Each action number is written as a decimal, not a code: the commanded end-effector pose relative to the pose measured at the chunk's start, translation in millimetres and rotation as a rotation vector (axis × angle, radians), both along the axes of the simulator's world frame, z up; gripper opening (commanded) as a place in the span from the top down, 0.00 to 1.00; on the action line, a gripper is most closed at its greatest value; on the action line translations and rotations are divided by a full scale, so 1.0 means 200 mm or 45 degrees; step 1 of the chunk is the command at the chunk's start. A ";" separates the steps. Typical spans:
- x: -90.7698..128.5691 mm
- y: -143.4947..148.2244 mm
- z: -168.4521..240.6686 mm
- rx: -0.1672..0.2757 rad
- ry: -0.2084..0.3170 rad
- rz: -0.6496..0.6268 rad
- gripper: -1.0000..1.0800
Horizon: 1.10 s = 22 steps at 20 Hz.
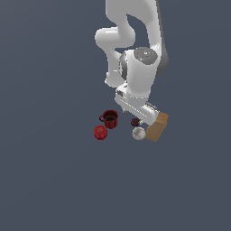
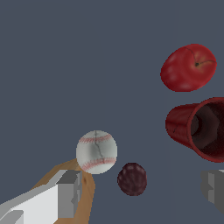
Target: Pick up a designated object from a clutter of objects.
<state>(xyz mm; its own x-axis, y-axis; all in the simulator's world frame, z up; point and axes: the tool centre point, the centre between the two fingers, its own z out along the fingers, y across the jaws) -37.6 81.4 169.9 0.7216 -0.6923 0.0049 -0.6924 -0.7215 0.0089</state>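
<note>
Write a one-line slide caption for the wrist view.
Open gripper above a small dark lump, beside a baseball, a red mug and an apple.

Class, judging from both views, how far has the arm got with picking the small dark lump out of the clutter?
Done: the gripper is open above the clutter, straddling the dark lump. In hand: nothing; the lump sits on the floor between the white ball and the red mug. Left: lowering, closing and lifting.
</note>
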 end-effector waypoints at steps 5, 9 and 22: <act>-0.07 0.05 -0.11 0.000 -0.003 -0.175 0.04; -0.11 0.08 -0.18 0.001 -0.005 -0.282 0.04; -0.28 0.17 -0.38 0.007 -0.008 -0.613 0.04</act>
